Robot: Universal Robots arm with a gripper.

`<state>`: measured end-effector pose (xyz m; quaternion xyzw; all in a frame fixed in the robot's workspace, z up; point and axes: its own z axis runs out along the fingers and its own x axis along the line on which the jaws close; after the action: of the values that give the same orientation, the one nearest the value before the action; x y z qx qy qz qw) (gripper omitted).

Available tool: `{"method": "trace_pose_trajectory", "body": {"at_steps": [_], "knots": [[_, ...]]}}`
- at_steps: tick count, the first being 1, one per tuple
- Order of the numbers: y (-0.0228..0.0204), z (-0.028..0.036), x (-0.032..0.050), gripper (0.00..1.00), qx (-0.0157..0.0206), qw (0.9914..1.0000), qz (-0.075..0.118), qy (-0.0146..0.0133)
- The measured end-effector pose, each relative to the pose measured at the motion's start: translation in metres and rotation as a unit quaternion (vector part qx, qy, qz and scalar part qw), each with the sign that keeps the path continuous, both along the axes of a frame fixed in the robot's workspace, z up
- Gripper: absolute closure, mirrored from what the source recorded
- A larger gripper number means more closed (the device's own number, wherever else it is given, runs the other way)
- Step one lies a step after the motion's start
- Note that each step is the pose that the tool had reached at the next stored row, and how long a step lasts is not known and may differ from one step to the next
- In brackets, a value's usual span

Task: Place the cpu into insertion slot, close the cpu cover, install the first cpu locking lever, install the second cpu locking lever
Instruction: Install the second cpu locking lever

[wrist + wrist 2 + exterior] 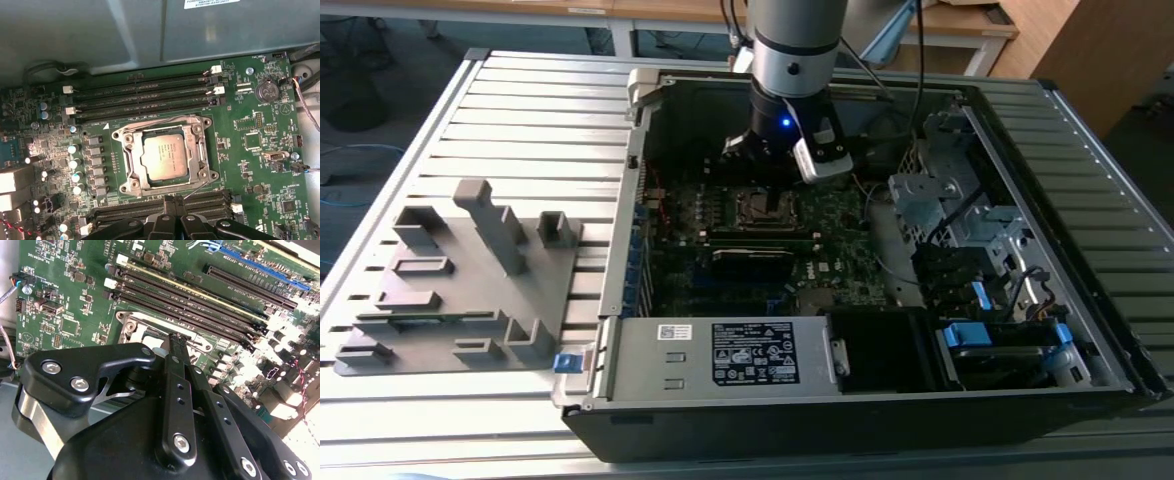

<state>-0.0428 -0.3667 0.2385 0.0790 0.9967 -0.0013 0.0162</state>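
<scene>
The cpu (164,159), a grey square chip, lies in the insertion slot (120,134) on the green motherboard. The cpu cover (132,161), a silver frame, is folded down flat around the chip. Thin wire levers run along two sides of the socket (199,189); whether they are latched I cannot tell. My gripper (175,199) hovers just off one edge of the socket, fingers pressed together with nothing between them. In the second wrist view the gripper's (175,337) black fingers taper to a point over the socket frame (131,326). In the exterior view the gripper (767,160) hangs above the socket (767,207).
The open computer case (627,300) stands on a slatted table. Memory slots (145,97) run along both sides of the socket. Drive bays and cables (974,260) fill the case at the exterior view's right. A grey fixture tray (454,280) sits at the exterior view's left.
</scene>
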Motion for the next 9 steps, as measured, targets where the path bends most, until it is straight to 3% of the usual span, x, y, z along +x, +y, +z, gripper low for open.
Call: {"method": "trace_pose_trajectory", "body": {"at_steps": [9], "knots": [[-0.0007, 0.0000, -0.0037, 0.89, 0.0000, 1.00000, 0.000, -0.0006]]}}
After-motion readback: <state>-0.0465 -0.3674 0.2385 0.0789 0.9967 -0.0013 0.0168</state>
